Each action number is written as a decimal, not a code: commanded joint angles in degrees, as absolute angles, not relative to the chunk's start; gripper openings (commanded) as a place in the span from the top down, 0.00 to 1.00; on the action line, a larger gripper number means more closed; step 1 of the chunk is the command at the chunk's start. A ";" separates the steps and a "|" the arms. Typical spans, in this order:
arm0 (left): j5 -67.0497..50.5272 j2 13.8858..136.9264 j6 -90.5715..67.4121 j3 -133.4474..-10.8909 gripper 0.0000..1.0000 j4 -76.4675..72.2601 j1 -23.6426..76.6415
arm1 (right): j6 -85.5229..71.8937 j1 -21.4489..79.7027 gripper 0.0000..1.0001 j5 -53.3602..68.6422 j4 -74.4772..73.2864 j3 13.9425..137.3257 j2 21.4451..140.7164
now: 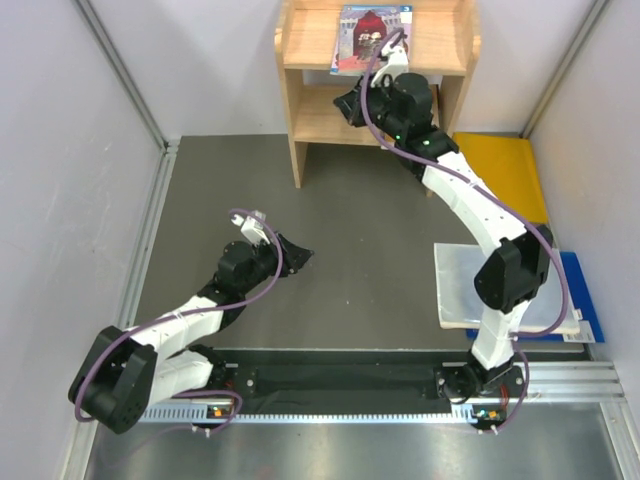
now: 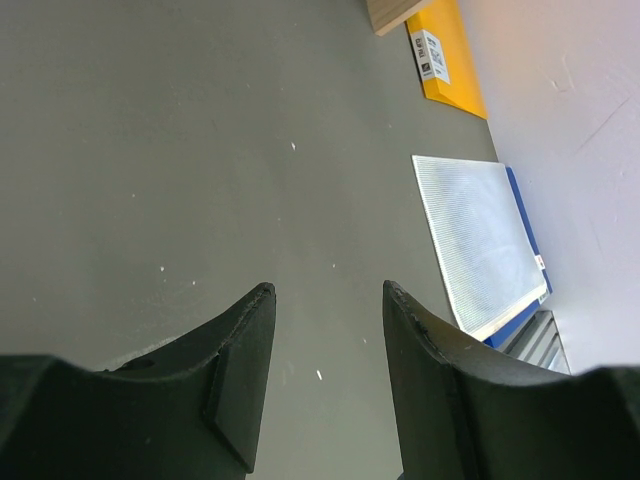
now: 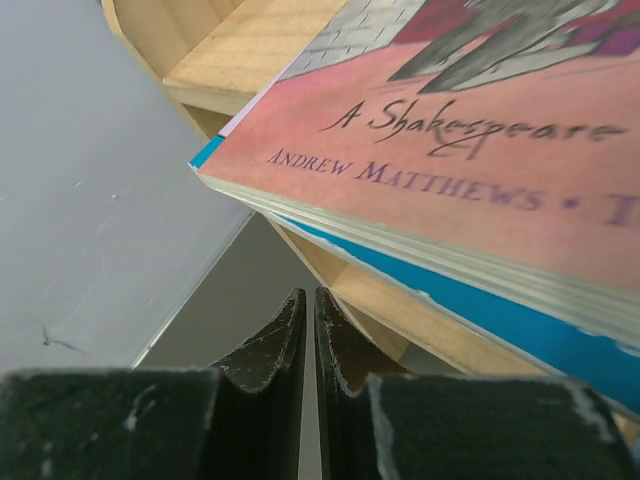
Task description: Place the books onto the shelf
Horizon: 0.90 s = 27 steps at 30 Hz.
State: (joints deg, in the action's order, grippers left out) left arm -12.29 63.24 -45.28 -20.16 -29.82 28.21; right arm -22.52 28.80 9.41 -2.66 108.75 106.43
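Observation:
The pale wooden shelf [image 1: 455, 45] stands at the far side of the table. On its top tier lies a stack of books [image 1: 368, 38]. The pink-covered book [image 3: 470, 170] is uppermost, over a light blue one [image 3: 520, 325], and both overhang the tier's front edge [image 3: 440, 320]. My right gripper [image 3: 312, 296] is shut and empty, just below that edge, in front of the lower tier [image 1: 320, 120]. A dark blue book [image 1: 587, 300] lies at the right under a pale grey-white book. My left gripper [image 2: 328, 290] is open over bare table, holding nothing.
A yellow folder [image 1: 508, 172] lies flat to the right of the shelf, also seen in the left wrist view [image 2: 447, 62]. The pale book covers most of the dark blue book [image 2: 512, 327]. Grey walls close in both sides.

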 commanded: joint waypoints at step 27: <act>-11.87 61.53 -44.12 -19.69 0.49 -31.12 28.48 | -21.09 24.35 0.93 -4.31 3.96 103.44 96.85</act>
State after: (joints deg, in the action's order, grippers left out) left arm -12.34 63.24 -45.23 -19.88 -29.87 28.25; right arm -20.73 24.97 -3.20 0.54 102.72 98.10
